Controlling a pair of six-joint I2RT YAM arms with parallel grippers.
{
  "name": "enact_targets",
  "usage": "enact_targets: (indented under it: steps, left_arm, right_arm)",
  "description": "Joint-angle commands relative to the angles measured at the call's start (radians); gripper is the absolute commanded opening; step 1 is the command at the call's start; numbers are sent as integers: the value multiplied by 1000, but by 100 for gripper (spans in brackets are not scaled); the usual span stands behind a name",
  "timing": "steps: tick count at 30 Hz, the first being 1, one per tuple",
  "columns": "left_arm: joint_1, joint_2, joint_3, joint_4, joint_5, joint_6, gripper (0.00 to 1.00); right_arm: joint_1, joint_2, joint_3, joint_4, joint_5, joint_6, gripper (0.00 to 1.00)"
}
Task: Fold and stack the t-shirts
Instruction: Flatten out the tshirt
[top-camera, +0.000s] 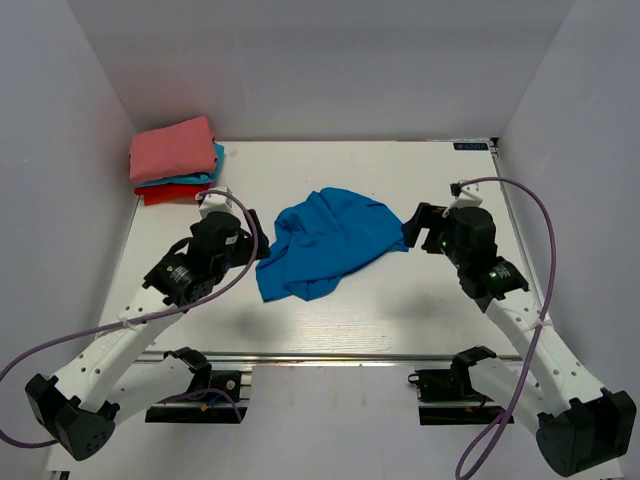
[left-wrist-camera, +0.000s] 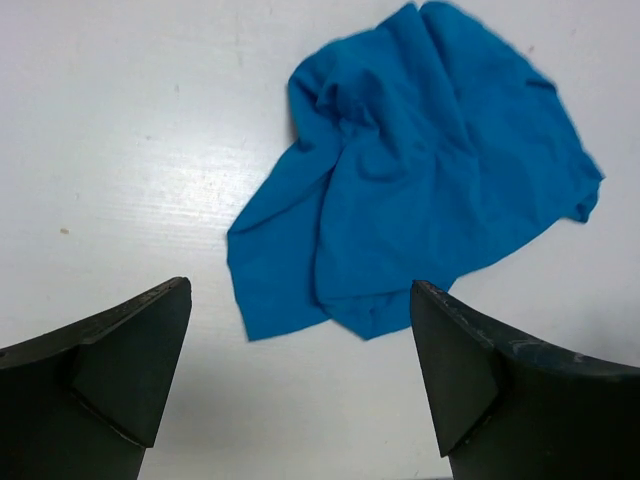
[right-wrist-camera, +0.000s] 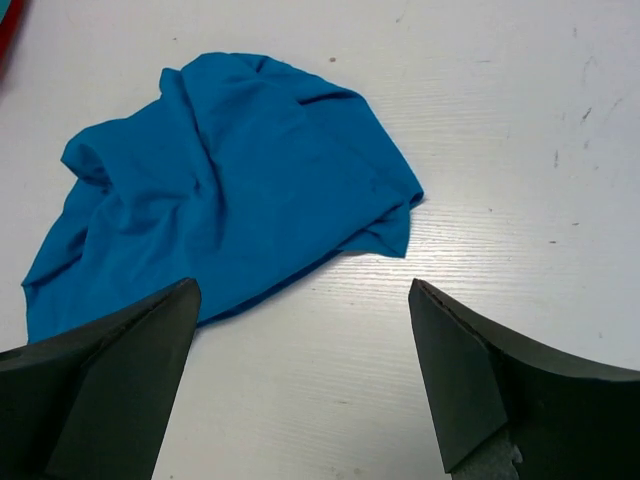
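At the table's (top-camera: 420, 320) far left corner sits the pile of folded t-shirts: the salmon-pink t-shirt (top-camera: 173, 148) on top, the teal t-shirt (top-camera: 207, 168) under it, the red t-shirt (top-camera: 165, 194) at the bottom. Nearer, the left gripper (left-wrist-camera: 300, 290) hangs with jaws spread wide, holding nothing, just beside the left edge of the royal-blue t-shirt (top-camera: 325, 240). That shirt lies crumpled and unfolded at the middle of the table. Just off its right edge, the right gripper (right-wrist-camera: 300, 285) is likewise released and empty.
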Motion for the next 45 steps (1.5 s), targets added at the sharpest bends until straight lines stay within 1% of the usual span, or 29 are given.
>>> enact_targets:
  steps: [1,2,4,5,6,8,9,14,18,20,22,23,25,29,30,32,33,34,36,40,42,43,45]
  left_arm:
    - [-5,12,-25,-28,63,29,100]
    - [-14,21,-35,-28,78,44,100]
    - [-15,46,-55,-2,138,44,100]
    - [-15,70,-83,34,169,65,100]
    - [-15,84,-98,59,243,81,100]
    - [-24,112,-130,84,282,81,100]
    - [-24,131,-130,94,316,99,100]
    - [-24,144,-189,169,390,142,100]
    - [-24,213,-225,226,433,164,100]
    - [-24,254,-216,226,433,174,98]
    - [-24,313,-207,240,433,188,94]
    - [-24,328,-207,266,433,188,91]
    - [-24,371,-207,297,445,188,87]
    - [-24,428,-195,340,445,197,85]
    - [-24,457,-181,340,406,197,78]
    - [-24,481,-157,340,372,197,74]
    - [-24,504,-157,340,359,207,72]
    - [-24,517,-143,353,359,207,70]
    - [-24,538,-132,354,359,230,68]
    - [-24,584,-109,354,359,230,65]
    - [-24,584,-109,377,381,230,57]
    - [-24,593,-100,377,381,230,48]
    - [-24,593,-91,387,381,230,34]
  right_arm:
    - [1,-26,-32,100,-37,28,90]
    - [-1,-29,-40,98,-40,61,90]
    - [-3,-24,-47,106,-82,63,90]
    - [1,-3,-55,104,-115,56,90]
    - [-3,6,-60,107,-128,53,90]
    - [1,28,-69,108,-160,43,90]
    - [-1,67,-63,83,-172,46,90]
    - [-1,169,-54,72,-169,53,90]
    - [-1,215,-52,109,-151,60,90]
    - [-3,252,-54,114,-145,76,90]
    - [-3,284,-55,132,-146,74,90]
    - [-3,292,-55,138,-104,82,90]
    - [-3,312,-58,153,-82,82,90]
    - [-3,368,-41,166,-57,89,90]
    - [-6,376,-40,166,-59,89,90]
    - [-6,402,-34,180,-56,91,89]
    - [-3,407,-31,178,-51,96,87]
    - [-6,422,-25,184,-53,94,85]
    - [-6,451,-15,178,-25,123,85]
    - [-7,477,-5,199,-34,126,85]
    - [-9,499,6,206,-41,123,83]
    - [-9,508,9,204,-40,120,83]
    - [-12,525,23,200,-40,114,82]
